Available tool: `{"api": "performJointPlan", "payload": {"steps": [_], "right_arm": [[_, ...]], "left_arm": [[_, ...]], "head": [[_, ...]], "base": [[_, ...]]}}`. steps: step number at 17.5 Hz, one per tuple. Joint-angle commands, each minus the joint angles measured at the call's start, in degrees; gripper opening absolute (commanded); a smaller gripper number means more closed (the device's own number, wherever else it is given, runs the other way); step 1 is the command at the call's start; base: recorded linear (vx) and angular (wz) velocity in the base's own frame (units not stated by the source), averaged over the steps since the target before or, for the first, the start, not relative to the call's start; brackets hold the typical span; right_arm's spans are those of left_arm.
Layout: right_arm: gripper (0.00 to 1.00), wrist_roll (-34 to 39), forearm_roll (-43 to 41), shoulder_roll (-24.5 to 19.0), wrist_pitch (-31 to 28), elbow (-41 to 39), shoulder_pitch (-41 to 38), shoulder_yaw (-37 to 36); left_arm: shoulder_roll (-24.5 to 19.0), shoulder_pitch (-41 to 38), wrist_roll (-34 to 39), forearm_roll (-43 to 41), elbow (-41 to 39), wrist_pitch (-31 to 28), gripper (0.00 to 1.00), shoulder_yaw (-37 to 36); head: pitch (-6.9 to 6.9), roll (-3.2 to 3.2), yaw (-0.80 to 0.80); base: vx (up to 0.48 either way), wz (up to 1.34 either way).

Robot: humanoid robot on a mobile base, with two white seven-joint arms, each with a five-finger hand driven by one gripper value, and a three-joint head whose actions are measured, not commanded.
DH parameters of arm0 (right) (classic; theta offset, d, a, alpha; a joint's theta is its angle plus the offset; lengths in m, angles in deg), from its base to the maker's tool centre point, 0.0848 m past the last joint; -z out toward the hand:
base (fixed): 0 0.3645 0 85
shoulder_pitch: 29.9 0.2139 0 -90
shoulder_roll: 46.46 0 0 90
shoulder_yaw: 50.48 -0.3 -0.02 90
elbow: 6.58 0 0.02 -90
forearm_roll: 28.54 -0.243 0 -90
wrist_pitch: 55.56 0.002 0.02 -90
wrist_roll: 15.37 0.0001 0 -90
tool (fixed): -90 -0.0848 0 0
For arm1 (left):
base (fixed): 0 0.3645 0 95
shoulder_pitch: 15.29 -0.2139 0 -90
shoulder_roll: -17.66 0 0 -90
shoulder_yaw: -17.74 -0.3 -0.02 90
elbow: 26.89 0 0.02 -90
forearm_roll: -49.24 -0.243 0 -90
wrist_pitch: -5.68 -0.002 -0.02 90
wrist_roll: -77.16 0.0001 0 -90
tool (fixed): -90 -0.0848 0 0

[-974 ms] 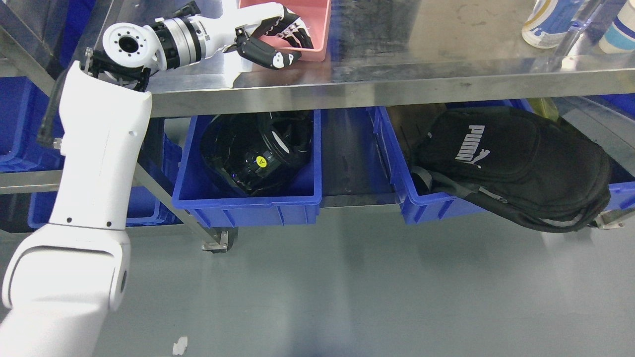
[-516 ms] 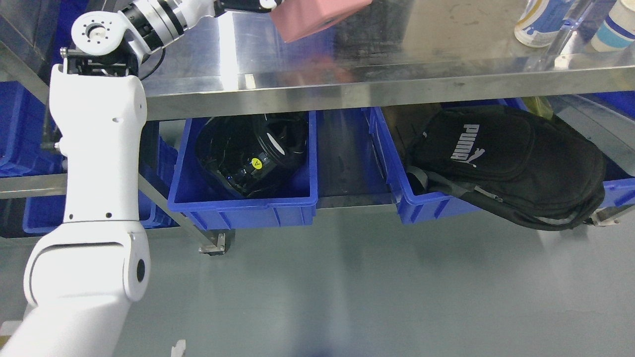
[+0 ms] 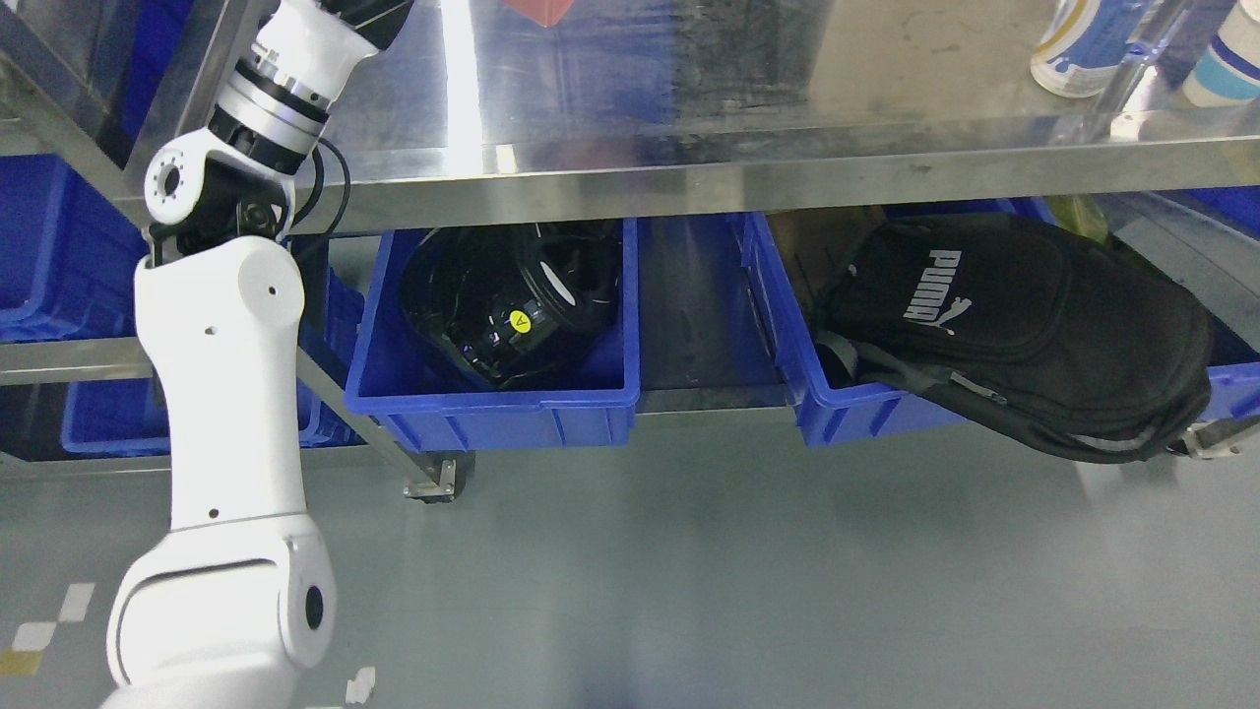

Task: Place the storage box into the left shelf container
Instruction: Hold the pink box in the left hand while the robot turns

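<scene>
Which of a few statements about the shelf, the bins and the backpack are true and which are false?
1. A black backpack lies across the right blue bin. True.
2. The left blue bin holds nothing. False: a black helmet-like item sits in it.
3. Only a pink corner of the storage box shows at the top edge. True.
4. Both arms are in view. False: only the left arm shows.
5. Bottles stand on the metal shelf at the right. True.
</scene>
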Motion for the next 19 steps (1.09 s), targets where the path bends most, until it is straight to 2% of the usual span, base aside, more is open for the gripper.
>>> {"api": "performJointPlan", "payload": {"steps": [1, 3, 4, 6, 8, 12, 16, 19], "right_arm": [[1.00, -0.1, -0.1, 1.0, 0.0, -1.0, 0.4, -0.2], [1.00, -0.1, -0.1, 1.0, 0.0, -1.0, 0.4, -0.2], [1.00, -0.1, -0.1, 1.0, 0.0, -1.0, 0.4, -0.2], [1.00, -0.1, -0.1, 1.0, 0.0, -1.0, 0.4, -0.2], [1.00, 0.0, -0.1, 1.0, 0.0, -1.0, 0.4, -0.2], [1.00, -0.1, -0.1, 1.0, 0.0, -1.0, 0.4, -0.2], [1.00, -0.1, -0.1, 1.0, 0.0, -1.0, 0.4, -0.2], [1.00, 0.0, -0.1, 1.0, 0.0, -1.0, 0.4, -0.2]], "left_arm": [[0.2, -14.4, 6.4, 9.3, -22.9, 2.3, 0.02, 3.0], [0.2, -21.3, 10.5, 9.3, -29.1, 7.3, 0.02, -4.1], [0.2, -27.1, 12.3, 9.1, -31.2, 11.8, 0.02, -10.1], [0.2, -33.4, 12.9, 8.1, -31.3, 19.4, 0.02, -16.5], [0.2, -38.2, 14.3, 5.0, -31.2, 23.9, 0.02, -20.5], [0.2, -46.6, 18.8, 1.5, -30.9, 33.3, 0.02, -21.8], [0.2, -51.1, 18.8, 1.6, -30.8, 37.8, 0.02, -20.8], [0.2, -51.7, 18.8, 1.6, -30.5, 38.6, 0.02, -18.5]], "head": [[0.00, 0.00, 0.00], [0.00, 0.00, 0.00], [0.00, 0.00, 0.00], [0.02, 0.00, 0.00], [0.02, 0.00, 0.00], [0.04, 0.00, 0.00], [0.05, 0.00, 0.00], [0.07, 0.00, 0.00]], "base": [[-0.053, 0.29], [-0.069, 0.36], [-0.143, 0.60], [-0.153, 0.67], [-0.159, 0.84], [-0.111, 1.17], [-0.001, 1.57], [0.215, 1.59]]}}
